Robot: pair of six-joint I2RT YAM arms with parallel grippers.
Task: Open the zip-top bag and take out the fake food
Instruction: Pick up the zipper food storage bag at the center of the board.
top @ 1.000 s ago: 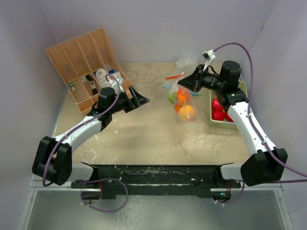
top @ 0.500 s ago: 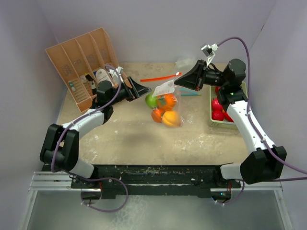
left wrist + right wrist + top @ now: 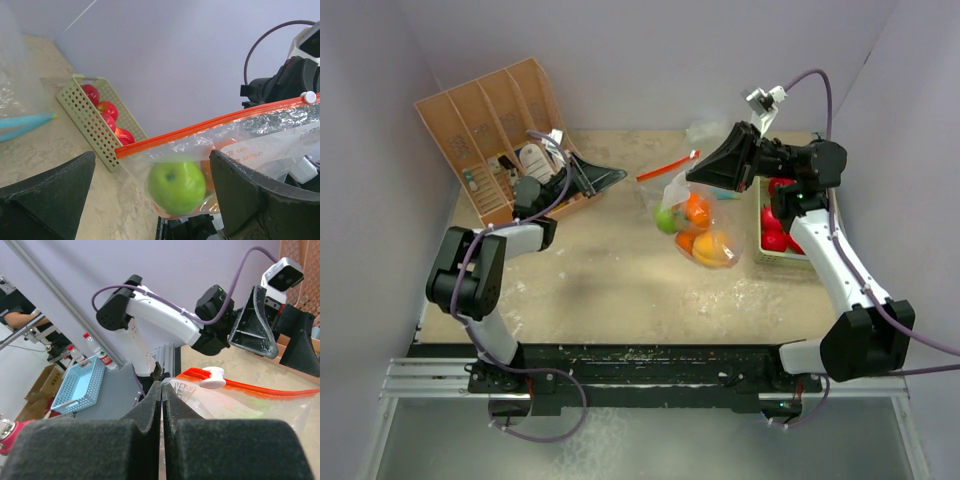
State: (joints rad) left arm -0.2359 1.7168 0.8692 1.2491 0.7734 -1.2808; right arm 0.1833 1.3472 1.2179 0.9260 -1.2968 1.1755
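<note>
The right gripper (image 3: 694, 172), fingers pressed together, pinches the top corner of the clear plastic zip-top bag with the orange seal (image 3: 677, 186). The bag has swung toward 3 o'clock since half a second ago. The green, orange and yellow glossy toy fruits (image 3: 710, 246) hang inside it, at 9 o'clock of the pale green perforated tray (image 3: 85, 112) holding red toy fruits (image 3: 775, 238). The left gripper (image 3: 610, 178), spread wide and holding nothing, sits at 9 o'clock of the bag, now farther from it.

**Shiny Fruit, Crinkly Bag**

The zip-top bag (image 3: 270, 135) is thin clear plastic, crinkly and shiny, with a smooth orange zip strip (image 3: 200, 128). The green toy apple (image 3: 177, 186) inside looks glossy and smooth. The red toy fruits (image 3: 102, 107) shine too. The tray (image 3: 85, 122) is matt pale green plastic full of holes. The fingers (image 3: 80, 450) of the right gripper (image 3: 162, 390) are dull black and solid. The table (image 3: 610, 270) looks like speckled stone, a bit dusty.
</note>
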